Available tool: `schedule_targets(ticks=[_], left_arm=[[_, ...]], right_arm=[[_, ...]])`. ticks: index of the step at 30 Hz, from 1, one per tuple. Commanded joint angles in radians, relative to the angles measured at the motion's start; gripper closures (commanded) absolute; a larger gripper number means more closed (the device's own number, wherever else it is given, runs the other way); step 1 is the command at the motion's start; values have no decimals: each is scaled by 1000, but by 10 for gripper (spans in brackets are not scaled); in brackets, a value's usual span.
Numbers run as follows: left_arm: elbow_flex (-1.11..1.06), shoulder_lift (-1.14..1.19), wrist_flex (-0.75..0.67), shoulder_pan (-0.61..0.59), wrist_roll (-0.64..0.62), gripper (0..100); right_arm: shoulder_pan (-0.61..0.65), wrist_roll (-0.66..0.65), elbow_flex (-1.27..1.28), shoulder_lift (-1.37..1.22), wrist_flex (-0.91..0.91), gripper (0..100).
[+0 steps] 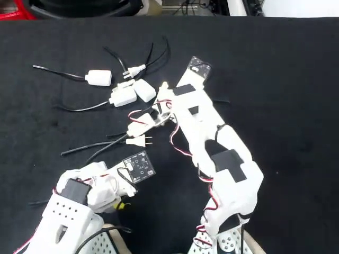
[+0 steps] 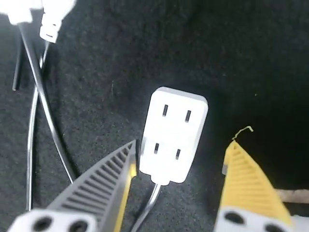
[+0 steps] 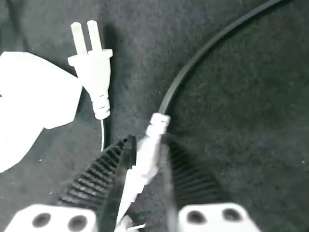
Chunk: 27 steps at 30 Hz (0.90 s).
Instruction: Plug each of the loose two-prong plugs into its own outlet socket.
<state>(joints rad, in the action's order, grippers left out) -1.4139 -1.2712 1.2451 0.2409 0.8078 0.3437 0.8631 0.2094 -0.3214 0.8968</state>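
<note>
My right gripper [image 3: 147, 141] is shut on the body of a white plug [image 3: 155, 123], whose black cable [image 3: 203, 53] runs away from it. A loose two-prong plug [image 3: 91, 63] lies close by, beside a white socket block [image 3: 34, 96]. In the high view my right gripper [image 1: 160, 108] is at the cluster of white sockets [image 1: 123, 96]. Another loose plug [image 1: 139, 141] lies just below it. My left gripper [image 2: 183, 145] is open, its fingers on either side of a white socket block [image 2: 174, 135] with two pairs of slots facing up.
More white sockets [image 1: 98, 78] and a plug [image 1: 135, 70] with thin black cables lie at the table's far left. The left arm [image 1: 79, 206] sits at the near left over the black cloth [image 1: 280, 95], which is bare on the right.
</note>
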Motion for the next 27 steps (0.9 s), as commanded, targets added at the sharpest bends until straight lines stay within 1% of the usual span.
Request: schedule_targets(ticks=[1, 5, 11, 16, 20, 27], left_arm=[[5, -6, -15, 8, -3, 715], [5, -6, -15, 10, -3, 715], [4, -6, -15, 12, -3, 715], [4, -6, -15, 8, -3, 715], [4, -6, -15, 13, -3, 715], [2, -6, -21, 10, -3, 715]], right_arm=[[-9, 0, -44, 2, -2, 963], [-8, 0, -36, 2, 20, 936], [-6, 8, -51, -56, 31, 934], [-5, 11, -130, -117, 83, 935], [25, 11, -197, -157, 152, 935], [43, 11, -285, -257, 196, 934]])
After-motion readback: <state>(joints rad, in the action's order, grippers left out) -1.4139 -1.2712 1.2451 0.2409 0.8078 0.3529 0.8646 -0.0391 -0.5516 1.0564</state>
